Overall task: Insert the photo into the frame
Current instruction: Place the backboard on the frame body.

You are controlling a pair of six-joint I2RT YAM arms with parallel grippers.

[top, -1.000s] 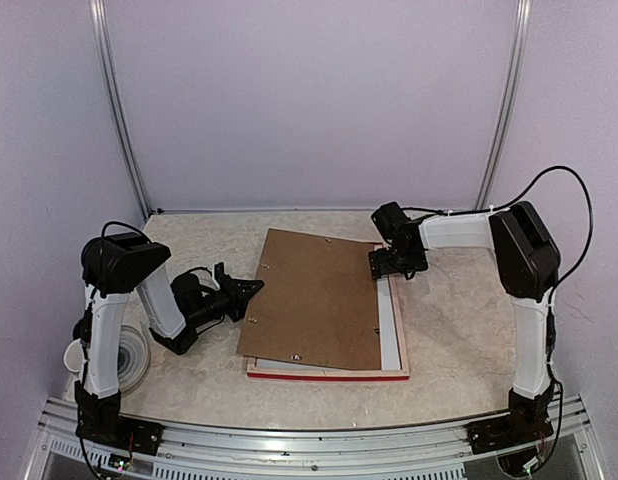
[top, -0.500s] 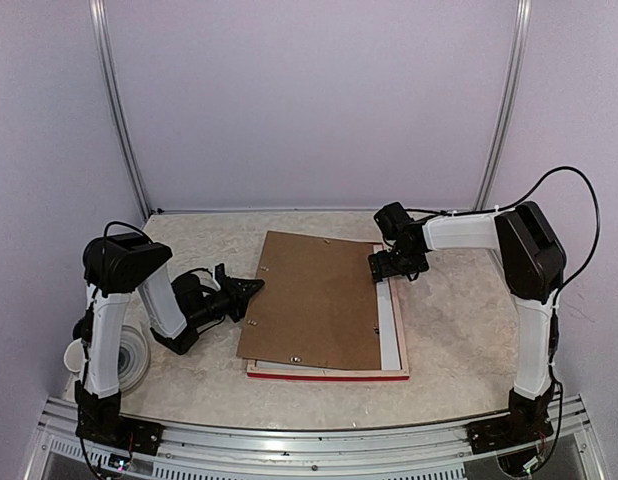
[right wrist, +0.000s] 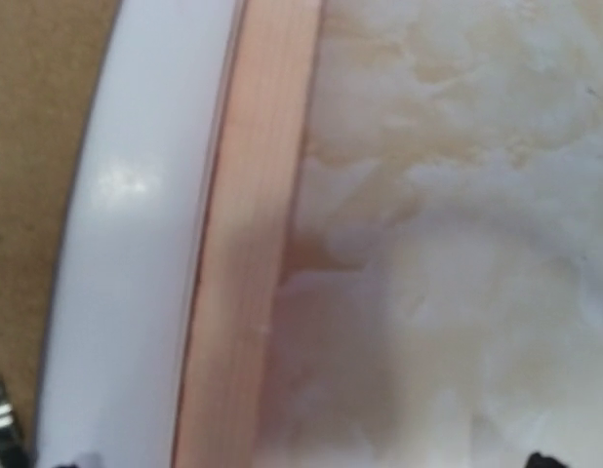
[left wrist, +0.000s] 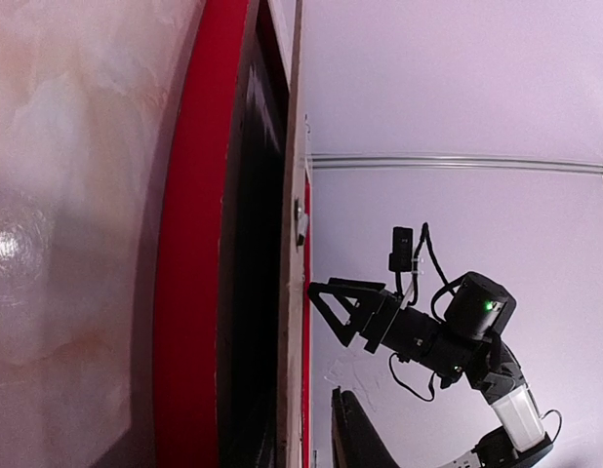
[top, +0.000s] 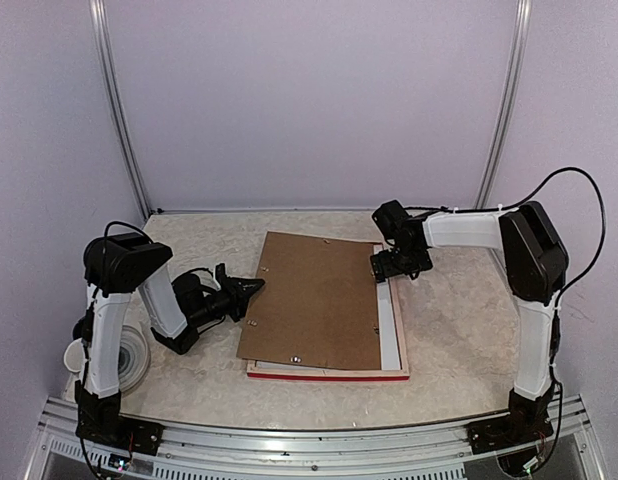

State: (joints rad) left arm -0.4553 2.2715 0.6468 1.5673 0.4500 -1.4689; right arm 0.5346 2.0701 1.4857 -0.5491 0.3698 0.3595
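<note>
Photo (top: 390,335): only a white strip shows, lying back-up inside the frame (top: 329,373), just against its right rail. The rest is covered.

Frame: face-down on the table (top: 459,330), pale wood up, with the red edge along the near side.

Brown backing board (top: 314,300): lies skewed on top and overhangs the frame's left side.

Right gripper (top: 389,268): low over the far right corner of the frame, jaws spread wide, gripping nothing.

Left gripper (top: 251,290): at the board's left edge. Its jaws are nearly closed.
</note>
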